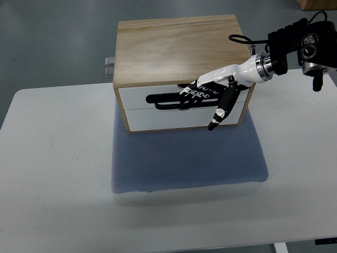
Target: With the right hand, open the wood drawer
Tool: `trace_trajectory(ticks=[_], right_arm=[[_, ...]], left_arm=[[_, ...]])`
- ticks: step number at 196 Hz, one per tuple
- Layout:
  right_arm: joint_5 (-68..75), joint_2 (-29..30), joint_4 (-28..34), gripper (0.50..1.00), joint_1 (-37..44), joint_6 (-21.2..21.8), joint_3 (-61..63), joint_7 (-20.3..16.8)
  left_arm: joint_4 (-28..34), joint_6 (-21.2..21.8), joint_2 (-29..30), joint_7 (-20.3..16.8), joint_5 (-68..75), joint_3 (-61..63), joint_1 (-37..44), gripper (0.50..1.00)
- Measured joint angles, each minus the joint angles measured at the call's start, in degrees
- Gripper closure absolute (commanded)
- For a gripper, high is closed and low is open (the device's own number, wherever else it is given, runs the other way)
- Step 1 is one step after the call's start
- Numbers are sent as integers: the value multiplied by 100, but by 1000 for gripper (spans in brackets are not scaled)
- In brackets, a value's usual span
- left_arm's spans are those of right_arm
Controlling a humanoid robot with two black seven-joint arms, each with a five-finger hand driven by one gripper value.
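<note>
A light wood drawer box (179,47) stands on a blue-grey mat (184,158), with two white drawer fronts facing me. Both fronts look flush with the box. My right hand (197,100) comes in from the upper right and lies across the upper drawer front (137,97). Its black fingers (168,99) stretch out to the left along that front. The thumb (217,118) points down over the lower drawer front (168,120). Whether the fingertips hook a handle or slot is hidden by the hand itself.
The mat lies on a white table (52,174). Metal fittings (109,66) stick out from the box's left side. The right forearm and its dark wrist unit (305,45) hang over the table's far right corner.
</note>
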Motion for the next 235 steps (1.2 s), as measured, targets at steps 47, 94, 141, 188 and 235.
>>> trace_trajectory(ticks=[47,94,141,188,235], right_arm=[[-3,336,-307,556,36,2,-29,-1],[-11,562,-558,556,-6,3,-35,-1],[-17,561,-470,556,-100,-2,-26,-12],[-2,404,-6,556,22,-1,-27,-13],[-1,375,106,556,225,1,-41,-15]], left_arm=[[0,0,0,0,0,0,0,500],[0,0,0,0,0,0,0,500],[0,0,0,0,0,0,0,500],[0,0,0,0,0,0,0,500],[0,0,0,0,0,0,-1,500]])
